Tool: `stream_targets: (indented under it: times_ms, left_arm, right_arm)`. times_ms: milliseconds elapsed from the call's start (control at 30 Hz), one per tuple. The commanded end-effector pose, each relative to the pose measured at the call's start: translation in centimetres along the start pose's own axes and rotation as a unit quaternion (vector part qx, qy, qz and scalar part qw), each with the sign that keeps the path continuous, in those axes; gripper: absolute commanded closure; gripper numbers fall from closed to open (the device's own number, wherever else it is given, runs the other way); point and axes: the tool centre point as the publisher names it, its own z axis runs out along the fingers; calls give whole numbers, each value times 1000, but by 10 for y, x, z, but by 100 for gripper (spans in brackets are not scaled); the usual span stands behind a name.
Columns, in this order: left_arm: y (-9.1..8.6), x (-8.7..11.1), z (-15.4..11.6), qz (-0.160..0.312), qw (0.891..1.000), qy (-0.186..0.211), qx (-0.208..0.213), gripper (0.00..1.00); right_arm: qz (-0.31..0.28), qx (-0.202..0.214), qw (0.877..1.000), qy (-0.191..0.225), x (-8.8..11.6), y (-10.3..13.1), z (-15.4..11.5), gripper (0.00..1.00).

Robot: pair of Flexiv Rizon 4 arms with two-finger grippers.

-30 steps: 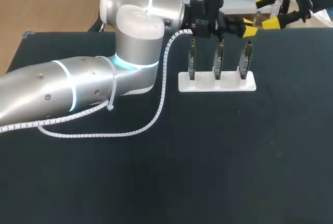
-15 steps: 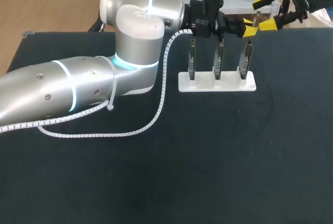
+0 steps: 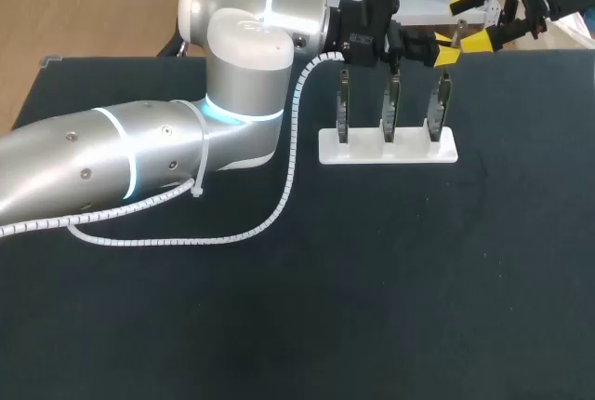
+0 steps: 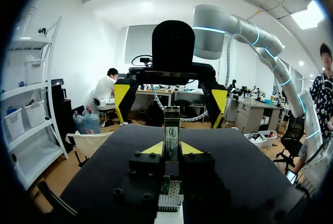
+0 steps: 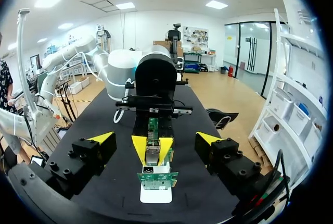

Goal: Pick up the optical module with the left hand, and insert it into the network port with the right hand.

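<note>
I judge the handover is the step in hand. My left gripper (image 4: 171, 148) is pinching the optical module (image 4: 171, 130) upright over the network port rack (image 3: 388, 151), and my right gripper (image 5: 155, 138) is gaping wide, facing it. Next, the right fingers must close squarely on the module's free end.

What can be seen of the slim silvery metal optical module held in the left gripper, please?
The optical module is a slim, silvery metal bar with a white label on its face. It stands upright in the left gripper, whose yellow fingertips clamp its lower end from both sides. Its free end points up in front of the open right gripper, whose fingers stand wide of it.
</note>
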Motion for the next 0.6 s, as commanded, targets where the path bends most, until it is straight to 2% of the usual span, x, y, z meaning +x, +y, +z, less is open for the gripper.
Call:
stream_targets:
  times_ms: [33, 67, 100, 600]
  left_arm:
    - [1, 0, 0, 0, 1000, 0, 1, 100]
    - [1, 0, 0, 0, 1000, 0, 1, 100]
    - [1, 0, 0, 0, 1000, 0, 1, 100]
    - [1, 0, 0, 0, 1000, 0, 1, 100]
  right_arm:
    - [0, 1, 1000, 1, -1, 0, 1, 0]
    - [0, 1, 1000, 1, -1, 0, 1, 53]
    - [-1, 0, 1000, -1, -1, 0, 1, 100]
    - [-1, -1, 1000, 0, 0, 2, 1, 100]
